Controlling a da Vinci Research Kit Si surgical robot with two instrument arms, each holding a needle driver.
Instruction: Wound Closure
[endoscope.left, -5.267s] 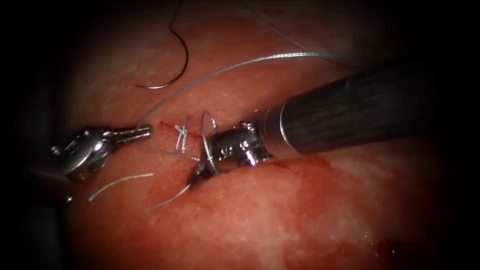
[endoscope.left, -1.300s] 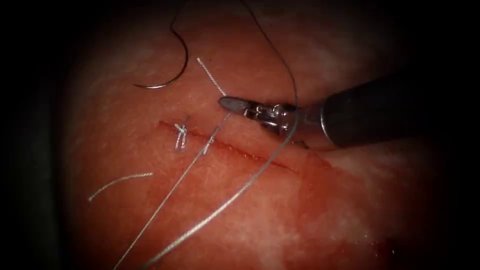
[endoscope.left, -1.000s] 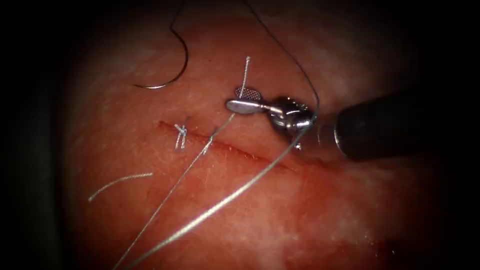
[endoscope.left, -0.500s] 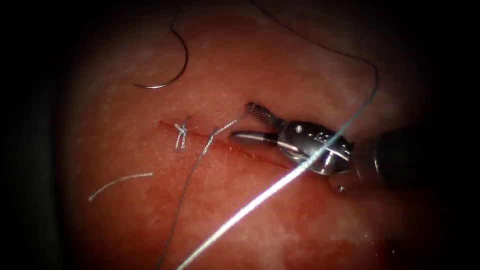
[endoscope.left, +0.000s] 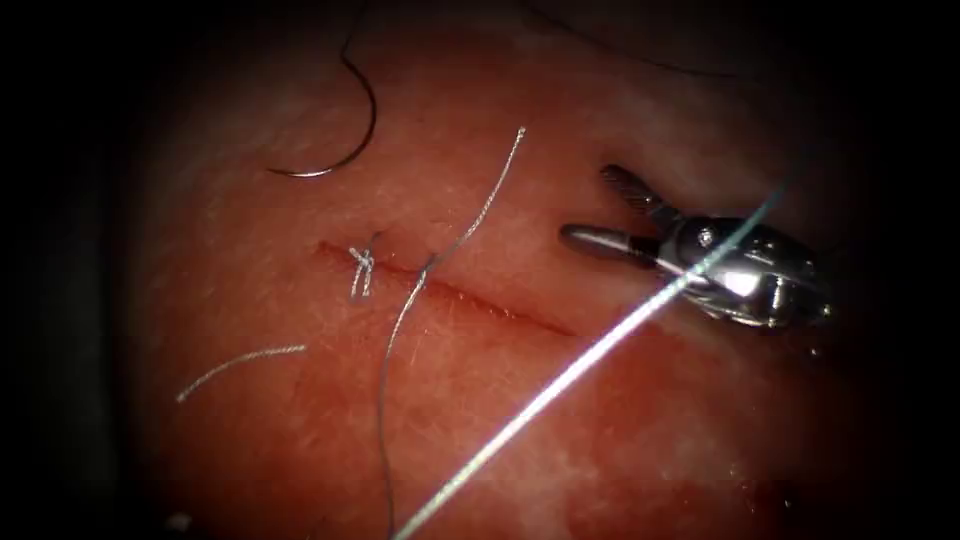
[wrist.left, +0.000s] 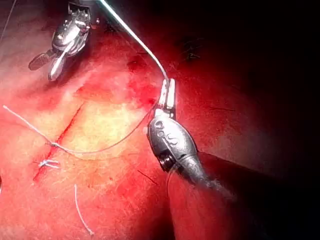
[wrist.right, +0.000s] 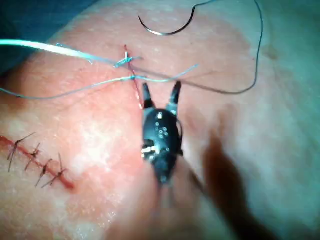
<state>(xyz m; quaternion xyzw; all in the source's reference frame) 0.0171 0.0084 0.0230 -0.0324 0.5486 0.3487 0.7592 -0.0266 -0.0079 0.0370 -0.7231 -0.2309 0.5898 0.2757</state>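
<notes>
Starting with the endoscope view, the right tool gapes open, holding nothing, right of the cut; the needle lies loose on the tissue, toward its far-left edge. From the left wrist, the left tool clamps the thread. From the right wrist, the open jaws point at the knot.

Pink-red, white-mottled pork tissue bore a thin dark-red cut. The dark curved steel needle lay on it. The fine thread was pale silver-grey. The right arm's silver metal tool had cross-hatched jaw faces; the left arm's tool was silver too.
</notes>
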